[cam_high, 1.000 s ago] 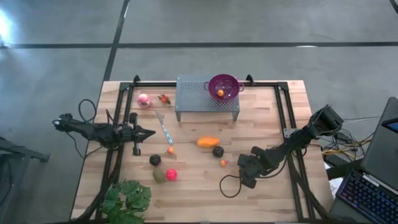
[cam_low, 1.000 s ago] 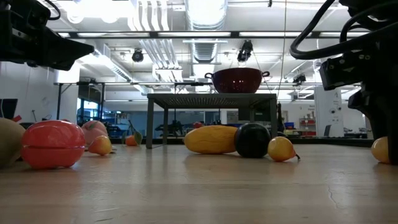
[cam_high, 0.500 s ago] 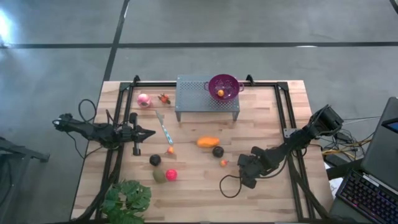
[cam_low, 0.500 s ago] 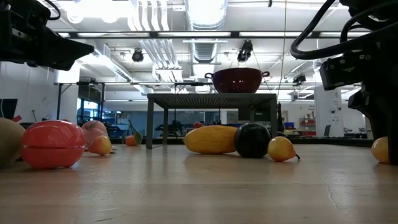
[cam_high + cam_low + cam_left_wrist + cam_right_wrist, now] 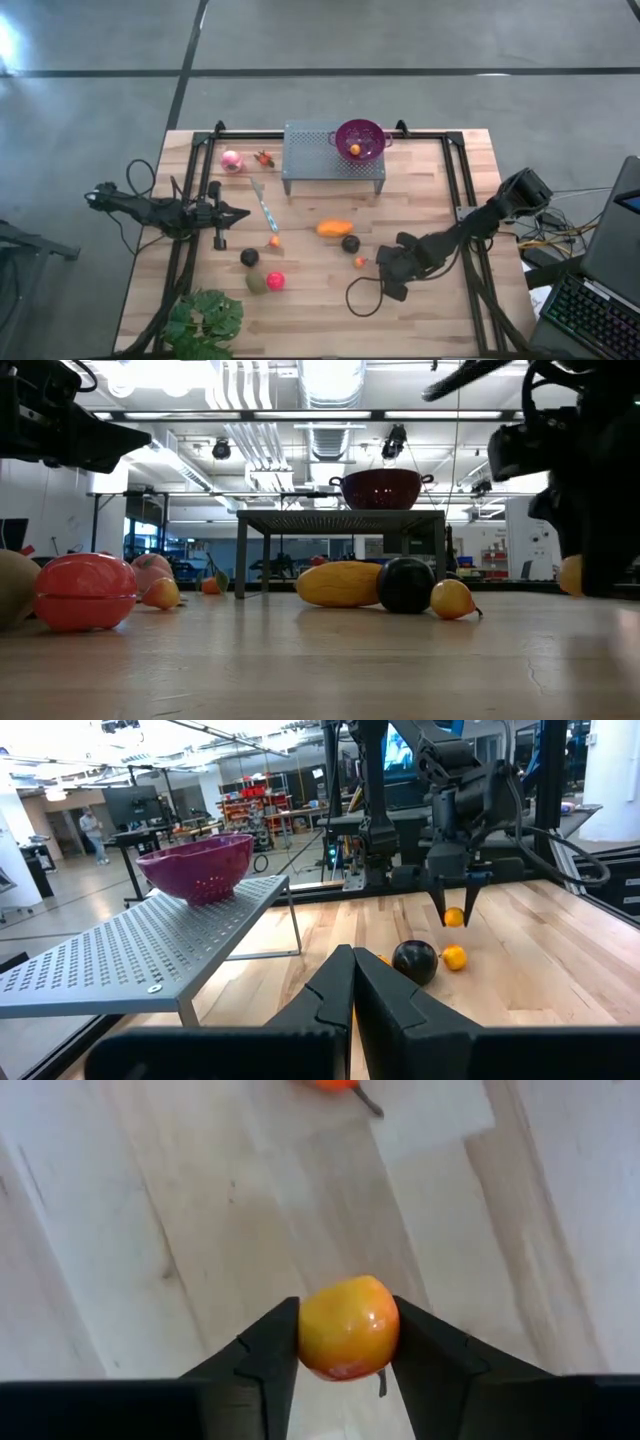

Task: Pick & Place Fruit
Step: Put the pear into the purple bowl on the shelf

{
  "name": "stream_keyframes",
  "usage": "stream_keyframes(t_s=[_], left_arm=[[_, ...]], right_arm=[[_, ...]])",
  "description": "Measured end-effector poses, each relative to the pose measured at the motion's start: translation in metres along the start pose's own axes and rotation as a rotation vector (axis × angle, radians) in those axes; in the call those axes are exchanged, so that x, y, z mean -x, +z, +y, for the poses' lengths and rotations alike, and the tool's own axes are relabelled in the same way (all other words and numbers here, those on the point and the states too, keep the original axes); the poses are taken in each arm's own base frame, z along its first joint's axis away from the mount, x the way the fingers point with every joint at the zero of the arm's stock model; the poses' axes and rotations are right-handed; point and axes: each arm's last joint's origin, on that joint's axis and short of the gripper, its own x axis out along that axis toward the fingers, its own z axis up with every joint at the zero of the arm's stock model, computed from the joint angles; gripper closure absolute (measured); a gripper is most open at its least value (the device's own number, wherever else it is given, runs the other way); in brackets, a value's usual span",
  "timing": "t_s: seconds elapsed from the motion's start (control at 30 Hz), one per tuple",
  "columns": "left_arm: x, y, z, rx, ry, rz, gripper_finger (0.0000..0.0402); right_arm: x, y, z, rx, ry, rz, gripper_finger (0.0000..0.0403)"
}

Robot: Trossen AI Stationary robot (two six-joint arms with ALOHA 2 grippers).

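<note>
My right gripper [image 5: 383,264] hangs over the table's near right part, shut on a small orange-yellow fruit [image 5: 348,1327]. The left wrist view shows that fruit [image 5: 454,917] too. The other fruit lie on the wood: a long orange piece [image 5: 335,228], a black ball [image 5: 350,243], a small orange bit [image 5: 359,262], a second black ball [image 5: 249,258], a red ball [image 5: 275,281], an olive piece [image 5: 256,283] and a pink ball [image 5: 231,160]. My left gripper [image 5: 243,212] waits shut at the table's left, holding nothing. My right gripper pinches the small orange-yellow fruit by its two opposite sides [image 5: 312,1330] between its two fingers [image 5: 268,1348]. The fingers come from above and point steeply down. The fruit hangs clear of the table [image 5: 454,917], between the fingers' free ends.
A purple perforated bowl [image 5: 361,140] with one orange piece inside stands on a grey perforated stand [image 5: 320,160] at the table's far side. A leafy plant [image 5: 205,320] sits at the near left corner. A striped stick [image 5: 265,208] lies left of centre; a cable loop [image 5: 365,300] lies near my right gripper.
My right gripper has risen and drifted a little toward the table's left, staying shut on the small fruit. The fruit, which was down at the table top a second ago, is now lifted clear of it.
</note>
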Motion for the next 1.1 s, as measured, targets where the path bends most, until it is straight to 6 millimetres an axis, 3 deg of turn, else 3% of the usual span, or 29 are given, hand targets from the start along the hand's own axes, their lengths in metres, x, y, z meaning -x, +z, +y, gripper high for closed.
stream_keyframes(t_s=[0.37, 0.63, 0.93, 1.1], left_arm=[[0.0, 0.0, 0.0, 0.0, 0.0, 0.0, 0.039], [0.0, 0.0, 0.0, 0.0, 0.0, -0.001, 0.039], [0.0, 0.0, 0.0, 0.0, 0.0, 0.0, 0.039], [0.0, 0.0, 0.0, 0.0, 0.0, 0.0, 0.039]], right_arm=[[0.019, 0.036, -0.003, 0.096, 0.02, -0.054, 0.0284], [0.039, 0.066, -0.01, 0.134, 0.005, -0.104, 0.0258], [0.074, 0.106, -0.022, 0.203, 0.009, -0.193, 0.0283], [0.097, 0.128, -0.03, 0.218, 0.013, -0.261, 0.0274]])
